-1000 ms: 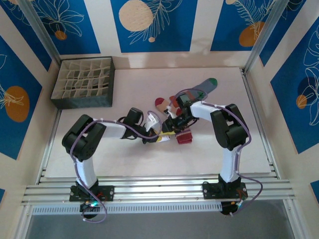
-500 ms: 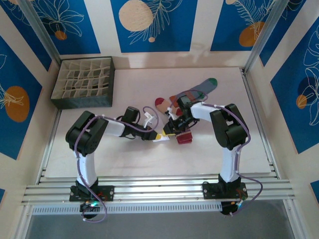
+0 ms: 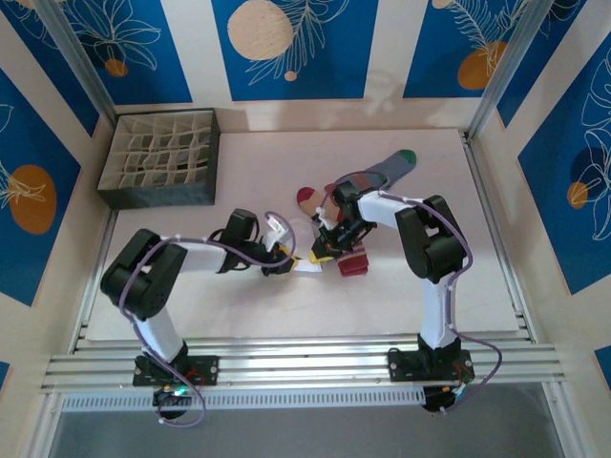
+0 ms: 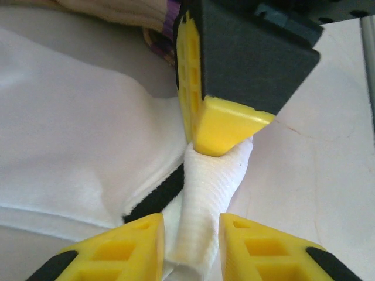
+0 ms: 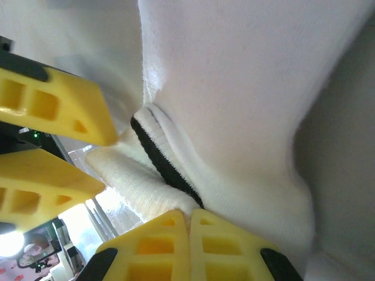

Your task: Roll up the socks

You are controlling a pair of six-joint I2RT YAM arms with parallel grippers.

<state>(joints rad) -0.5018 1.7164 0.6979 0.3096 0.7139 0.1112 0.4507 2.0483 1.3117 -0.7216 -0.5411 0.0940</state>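
The white sock (image 3: 307,264) with a dark cuff stripe lies mid-table between both grippers. My left gripper (image 4: 192,249) has its yellow fingers (image 4: 136,246) open around the sock's ribbed cuff (image 4: 208,187). My right gripper (image 5: 188,234) is shut, pinching the same cuff (image 5: 137,187) beside the black stripe (image 5: 161,161); its tip (image 4: 225,126) presses the cuff from above. The two grippers (image 3: 284,250) (image 3: 325,248) nearly touch. The peach sock (image 3: 307,197) with its maroon end (image 3: 353,263) lies under the right arm. The grey-blue sock (image 3: 387,170) with green toe lies behind it.
A dark divided storage box (image 3: 160,158) stands at the back left. The white table (image 3: 239,305) ends at metal rails along the near edge (image 3: 305,367). Patterned blue walls close in the sides and back.
The left arm has swung its elbow lower and further left, and its gripper drew slightly left without the cuff. The right gripper moved a little down, staying on the white sock.
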